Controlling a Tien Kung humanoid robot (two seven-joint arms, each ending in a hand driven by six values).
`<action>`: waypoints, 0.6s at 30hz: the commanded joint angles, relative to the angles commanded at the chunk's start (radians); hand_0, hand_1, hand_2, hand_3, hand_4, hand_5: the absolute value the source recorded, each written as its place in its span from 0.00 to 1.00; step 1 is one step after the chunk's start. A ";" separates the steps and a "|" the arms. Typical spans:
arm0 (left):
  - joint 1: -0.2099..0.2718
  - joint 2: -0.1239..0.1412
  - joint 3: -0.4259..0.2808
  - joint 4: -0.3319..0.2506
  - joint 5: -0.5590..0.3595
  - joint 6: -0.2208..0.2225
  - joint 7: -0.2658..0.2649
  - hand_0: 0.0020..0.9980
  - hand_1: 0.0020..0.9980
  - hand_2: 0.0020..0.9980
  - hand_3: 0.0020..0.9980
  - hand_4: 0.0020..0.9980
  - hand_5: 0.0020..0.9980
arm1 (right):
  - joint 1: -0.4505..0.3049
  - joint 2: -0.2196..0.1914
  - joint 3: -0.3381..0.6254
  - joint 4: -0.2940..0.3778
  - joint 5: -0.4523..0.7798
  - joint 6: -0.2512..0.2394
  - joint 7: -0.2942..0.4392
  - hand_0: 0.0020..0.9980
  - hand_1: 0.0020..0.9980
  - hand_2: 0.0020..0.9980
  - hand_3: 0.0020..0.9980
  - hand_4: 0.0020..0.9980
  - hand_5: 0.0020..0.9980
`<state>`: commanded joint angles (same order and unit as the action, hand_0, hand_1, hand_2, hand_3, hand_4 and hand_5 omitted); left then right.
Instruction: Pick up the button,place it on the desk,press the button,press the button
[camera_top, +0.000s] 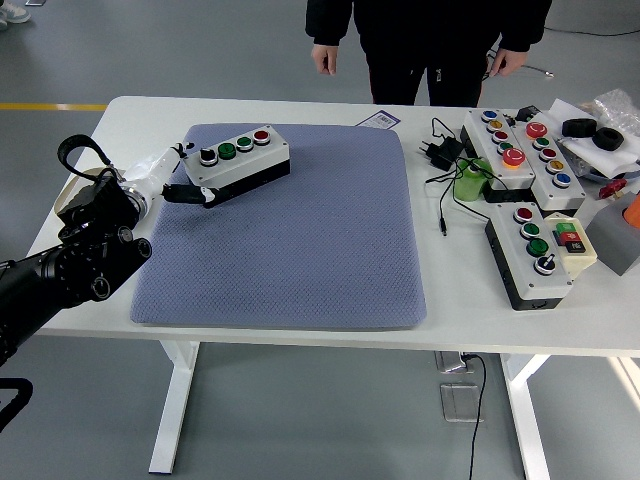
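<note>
**Button box on the mat, presses not yet made**

Head view: you had the button box (238, 158) lying flat on the blue-grey mat (300, 250) at its far left corner, its four buttons (black, two green, red) facing up in a row. By that look, the pick-up and the placing on the surface (120, 130) were as good as done, and both presses were what remained for you.

Your left hand (178, 188) sat at the box's near left end, dark fingers (190, 195) touching or just beside its lower edge. You could not tell from this angle whether they gripped the box or merely lay against it. No finger was over a button; the black one was the closest to the hand.

Your right arm did not show. More button boxes (530, 150) lay well apart at the right. A person (430, 45) stood at the far side, hands hanging off the surface.
</note>
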<state>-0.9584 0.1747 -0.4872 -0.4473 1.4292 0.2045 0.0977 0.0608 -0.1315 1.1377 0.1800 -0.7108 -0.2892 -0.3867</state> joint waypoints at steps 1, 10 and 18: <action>0.000 0.000 0.000 0.000 0.000 0.000 0.000 0.85 0.89 0.93 1.00 1.00 0.64 | 0.000 0.000 0.000 0.000 0.000 0.000 0.000 0.64 0.51 0.55 0.59 0.25 0.36; 0.007 0.001 0.001 -0.001 -0.001 0.000 0.001 0.85 0.90 0.93 1.00 1.00 0.62 | -0.005 0.002 0.004 0.000 -0.005 -0.001 -0.001 0.64 0.51 0.55 0.59 0.25 0.36; 0.005 0.009 -0.003 -0.002 -0.001 0.001 0.002 0.85 0.90 0.93 1.00 1.00 0.61 | -0.003 0.005 0.011 0.000 -0.015 -0.002 -0.003 0.64 0.51 0.55 0.59 0.25 0.36</action>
<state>-0.9537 0.1837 -0.4902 -0.4490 1.4286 0.2056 0.0999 0.0581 -0.1265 1.1492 0.1800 -0.7255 -0.2908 -0.3896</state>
